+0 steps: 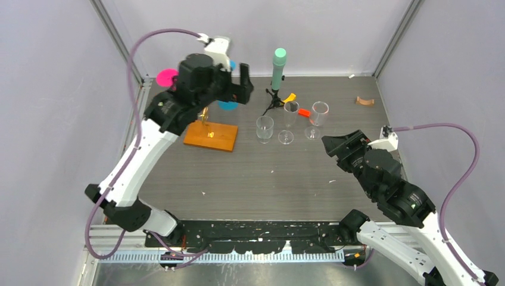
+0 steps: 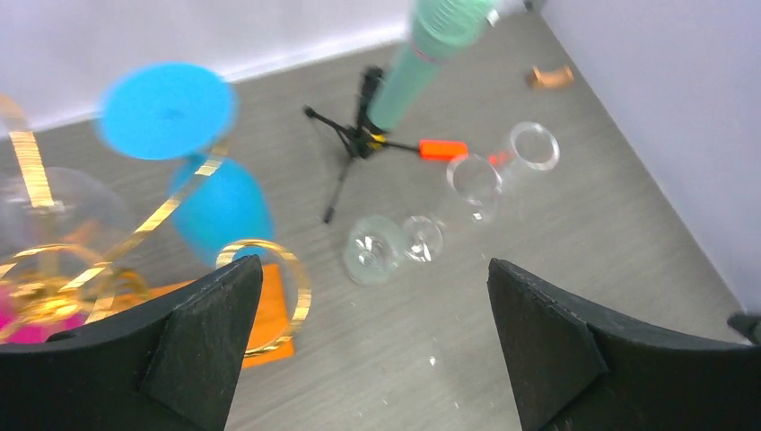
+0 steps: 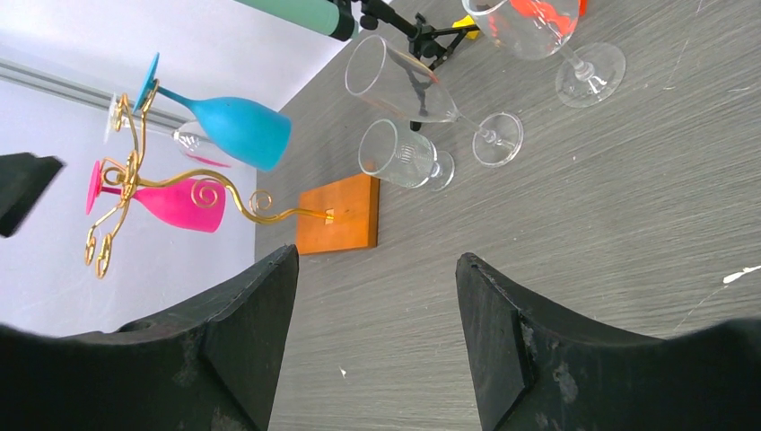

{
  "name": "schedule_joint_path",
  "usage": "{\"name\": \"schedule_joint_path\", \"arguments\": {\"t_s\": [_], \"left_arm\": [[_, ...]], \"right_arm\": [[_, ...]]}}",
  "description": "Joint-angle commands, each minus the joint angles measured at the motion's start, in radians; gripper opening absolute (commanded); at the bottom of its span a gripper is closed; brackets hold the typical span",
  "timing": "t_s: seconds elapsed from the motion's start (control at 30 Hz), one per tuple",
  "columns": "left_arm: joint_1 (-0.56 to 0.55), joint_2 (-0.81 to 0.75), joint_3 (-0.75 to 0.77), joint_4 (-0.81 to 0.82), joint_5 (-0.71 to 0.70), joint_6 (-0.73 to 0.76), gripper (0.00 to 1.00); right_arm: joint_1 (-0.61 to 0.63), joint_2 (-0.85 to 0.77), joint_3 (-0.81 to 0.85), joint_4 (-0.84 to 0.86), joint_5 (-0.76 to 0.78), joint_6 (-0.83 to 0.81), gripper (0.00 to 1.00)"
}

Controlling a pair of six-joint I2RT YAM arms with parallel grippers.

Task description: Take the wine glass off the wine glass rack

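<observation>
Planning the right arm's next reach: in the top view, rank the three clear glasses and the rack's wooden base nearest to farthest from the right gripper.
1. Rightmost clear glass, just ahead-left of the right gripper.
2. Middle tall glass, further left.
3. Short glass, left of both.
4. Wooden base, far left under the left arm.

A robotics lab cell: plain lilac panels in aluminium framing enclose a grey table.

No text, label, brand mark, number or sign can be read in any of the three views. The wine glass rack and the mint-green cylinder show plain, unmarked surfaces; the worktop shows only white specks and scuffs.
</observation>
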Motion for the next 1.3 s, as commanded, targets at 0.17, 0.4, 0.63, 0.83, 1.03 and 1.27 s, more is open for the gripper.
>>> {"name": "schedule_joint_path", "arguments": {"t_s": [0.17, 0.4, 0.63, 0.83, 1.03, 1.27], "left_arm": [[0.389, -0.117, -0.017, 0.031, 0.207, -0.123, 0.93], [0.763, -0.137, -0.100, 0.071, 0.500, -0.302, 0.78], [1.028, -0.179, -0.287, 0.224, 0.690, -0.471, 0.77], [1.069, -0.159, -0.343, 0.307, 0.783, -0.533, 0.72], [1.070, -0.146, -0.376, 0.367, 0.820, -0.577, 0.67], [1.070, -0.142, -0.412, 0.413, 0.802, -0.601, 0.57]], "right_arm": [[-0.001, 0.027, -0.005, 0.064, -0.005, 0.015, 0.70], [-0.002, 0.030, -0.004, 0.065, -0.005, 0.012, 0.69], [-0.001, 0.035, -0.001, 0.064, -0.005, 0.006, 0.69], [-0.002, 0.040, -0.004, 0.064, -0.002, 0.004, 0.69], [-0.001, 0.041, -0.006, 0.065, 0.004, 0.002, 0.69], [-0.001, 0.034, -0.010, 0.065, 0.006, 0.005, 0.69]]}}
